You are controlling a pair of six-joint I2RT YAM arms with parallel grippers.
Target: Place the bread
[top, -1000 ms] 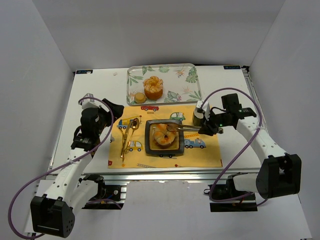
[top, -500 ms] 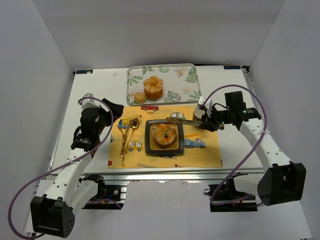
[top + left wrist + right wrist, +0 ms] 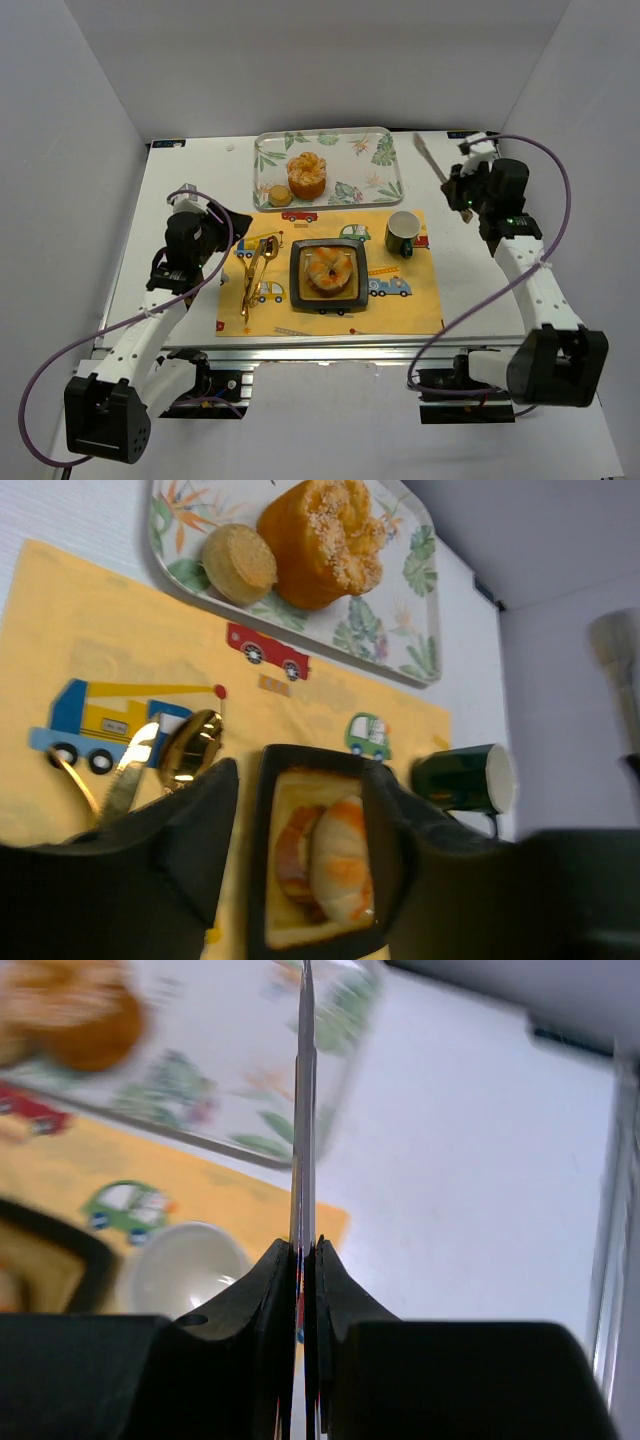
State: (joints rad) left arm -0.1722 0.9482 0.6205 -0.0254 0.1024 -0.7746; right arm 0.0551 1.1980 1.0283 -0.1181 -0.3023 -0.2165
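Observation:
The bread [image 3: 328, 268], a glazed orange-and-white bun, lies on a slice in the black square plate [image 3: 300, 290] at the middle of the yellow mat. It also shows in the left wrist view [image 3: 335, 865]. My right gripper [image 3: 465, 188] is shut on thin metal tongs [image 3: 430, 158] and holds them raised at the back right, away from the plate. In the right wrist view the tongs [image 3: 303, 1110] stand edge-on between the closed fingers [image 3: 303, 1250]. My left gripper [image 3: 225, 225] is open and empty, left of the plate [image 3: 262, 860].
A leaf-patterned tray [image 3: 380, 165] at the back holds a sugared muffin [image 3: 306, 175] and a small round biscuit [image 3: 279, 196]. A dark green mug [image 3: 403, 232] stands right of the plate. Gold cutlery [image 3: 255, 270] lies on the mat [image 3: 400, 305] at the left.
My right gripper has drawn the tongs off the bread and swung them up and back to the far right. The bread stays on the plate. The left arm has barely moved.

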